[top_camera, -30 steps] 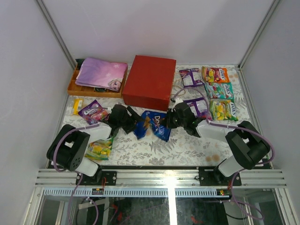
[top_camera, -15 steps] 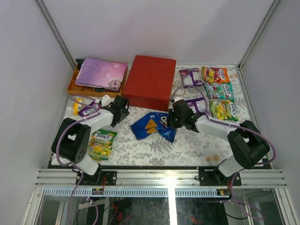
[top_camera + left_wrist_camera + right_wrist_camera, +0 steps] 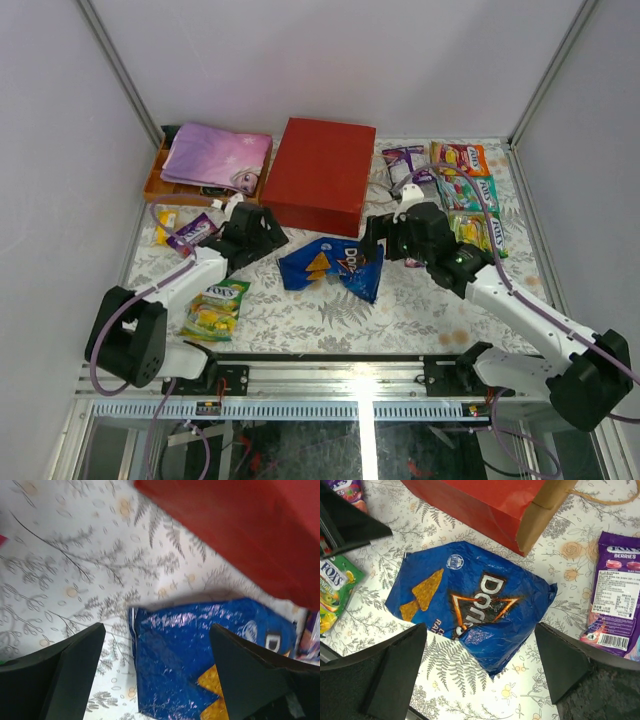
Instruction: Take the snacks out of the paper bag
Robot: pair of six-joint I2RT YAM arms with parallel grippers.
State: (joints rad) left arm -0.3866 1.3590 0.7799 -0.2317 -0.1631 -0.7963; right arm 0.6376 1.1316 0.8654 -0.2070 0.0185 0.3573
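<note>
Tabletop (image 3: 400,310) under a pale cloth printed with ferns and flowers, boxed in by plain white walls and metal corner posts.

Paper bag (image 3: 320,175) lies on its side at the far middle, red face up. Its mouth and a beige handle (image 3: 600,500) point to the right.

Doritos bag (image 3: 333,268) lies flat on the cloth just in front of the paper bag, outside it. Its long axis runs left to right, dipping nearer at the right end.

Left gripper (image 3: 157,627) hangs over the packet's left end, right gripper (image 3: 480,627) over its right end. Both stand wide apart with nothing between the fingers.

Orange tray (image 3: 160,182) with folded pink-purple cloth (image 3: 215,155) sits far left. Fox's packs (image 3: 470,192) and purple packets (image 3: 405,163) lie far right. A green pack (image 3: 215,308) and a purple packet (image 3: 192,232) lie by the left arm.
</note>
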